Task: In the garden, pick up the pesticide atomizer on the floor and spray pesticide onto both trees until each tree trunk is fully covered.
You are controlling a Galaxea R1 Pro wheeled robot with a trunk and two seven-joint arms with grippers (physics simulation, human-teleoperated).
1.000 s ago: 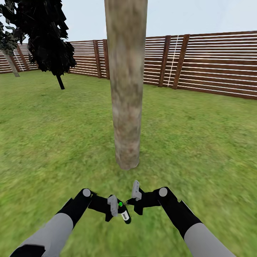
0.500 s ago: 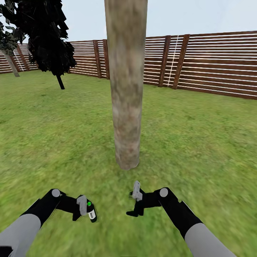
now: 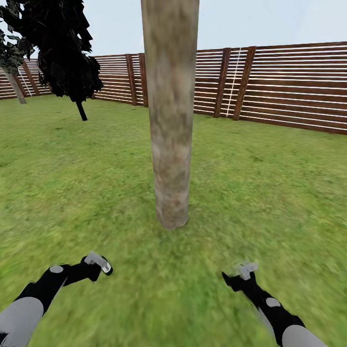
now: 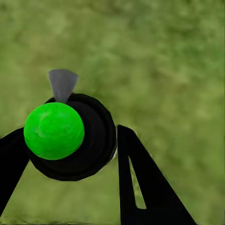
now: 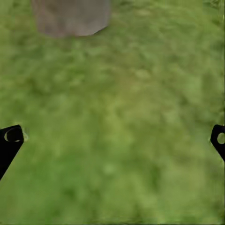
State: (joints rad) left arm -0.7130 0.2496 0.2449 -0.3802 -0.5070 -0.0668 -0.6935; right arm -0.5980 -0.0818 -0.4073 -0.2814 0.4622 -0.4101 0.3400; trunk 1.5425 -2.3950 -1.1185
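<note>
Both arms have swung apart, the left tool (image 3: 99, 263) holding the atomizer (image 4: 77, 138), the right tool (image 3: 246, 271) wide, so the trunk (image 3: 169, 120) stands unsprayed

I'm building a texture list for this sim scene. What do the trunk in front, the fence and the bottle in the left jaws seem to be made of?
Trunk: rough matte bark, judging by its mottled beige-grey blotches.
Fence: stained wood, brown horizontal slats on darker posts, faint sheen.
Bottle: likely smooth black plastic; round, dark with a white label, topped by a glossy bright green dome. Plastic or metal cannot be settled from this render.
</note>
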